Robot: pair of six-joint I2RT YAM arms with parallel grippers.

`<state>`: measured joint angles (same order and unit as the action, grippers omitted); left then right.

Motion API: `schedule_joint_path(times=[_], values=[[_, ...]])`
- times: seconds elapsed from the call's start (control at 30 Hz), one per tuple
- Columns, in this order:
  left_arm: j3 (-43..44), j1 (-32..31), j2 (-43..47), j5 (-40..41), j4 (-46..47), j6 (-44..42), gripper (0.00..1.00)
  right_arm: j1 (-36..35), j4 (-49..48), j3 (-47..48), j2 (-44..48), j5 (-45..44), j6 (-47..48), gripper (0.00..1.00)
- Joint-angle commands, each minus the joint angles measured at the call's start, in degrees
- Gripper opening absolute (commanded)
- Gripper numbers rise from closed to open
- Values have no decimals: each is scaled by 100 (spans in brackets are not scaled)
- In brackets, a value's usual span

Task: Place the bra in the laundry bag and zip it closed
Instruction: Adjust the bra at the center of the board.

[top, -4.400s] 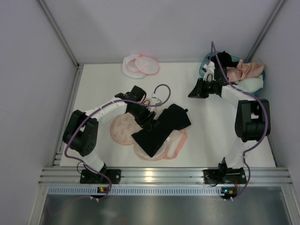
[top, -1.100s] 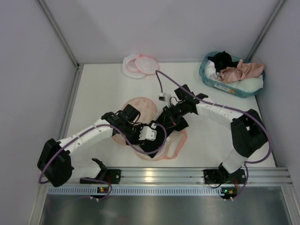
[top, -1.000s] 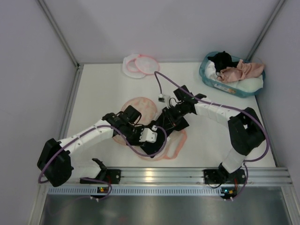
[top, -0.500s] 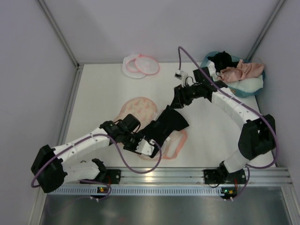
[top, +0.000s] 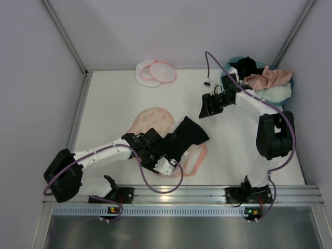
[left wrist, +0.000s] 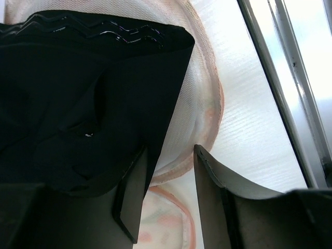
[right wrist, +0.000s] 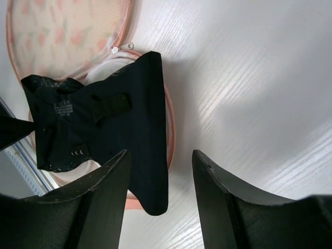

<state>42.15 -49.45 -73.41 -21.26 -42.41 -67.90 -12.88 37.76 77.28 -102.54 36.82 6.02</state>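
Note:
The salmon-pink bra (top: 271, 77) lies bunched in the teal basket (top: 270, 104) at the back right. The laundry bag (top: 155, 72), a round white mesh pouch with a pink rim, rests at the back centre. Mid-table, a black garment (top: 184, 136) (right wrist: 104, 119) lies across an open orange-printed padded piece (top: 150, 119) (right wrist: 67, 36) with pink trim. My left gripper (top: 167, 153) (left wrist: 170, 150) is open at that piece's near edge, its left finger against the black fabric (left wrist: 78, 93). My right gripper (top: 206, 106) (right wrist: 161, 153) hangs open and empty above the table, beyond the garment.
Dark and white clothes also fill the basket. A small zipper pull (right wrist: 115, 50) shows on the printed piece's rim. The metal rail (top: 171, 194) (left wrist: 280, 93) runs along the near table edge, close to my left gripper. Grey walls enclose the table.
My right gripper has let go of the black garment, opened, and drawn back up toward the basket. The left arm has shifted along the garment's near edge, and the garment lies more spread out.

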Motion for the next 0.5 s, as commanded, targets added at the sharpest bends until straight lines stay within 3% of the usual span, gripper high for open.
schedule_joint_path(times=[0.0,0.23,0.47], values=[[337,-38,-164,-124,348,-215,47,5,153,393,-151,352,145,51],[618,-47,-560,-212,339,-180,54,-47,276,341,-398,792,154,46],[672,-38,-570,-291,322,-136,55,-153,311,270,-460,888,259,32]])
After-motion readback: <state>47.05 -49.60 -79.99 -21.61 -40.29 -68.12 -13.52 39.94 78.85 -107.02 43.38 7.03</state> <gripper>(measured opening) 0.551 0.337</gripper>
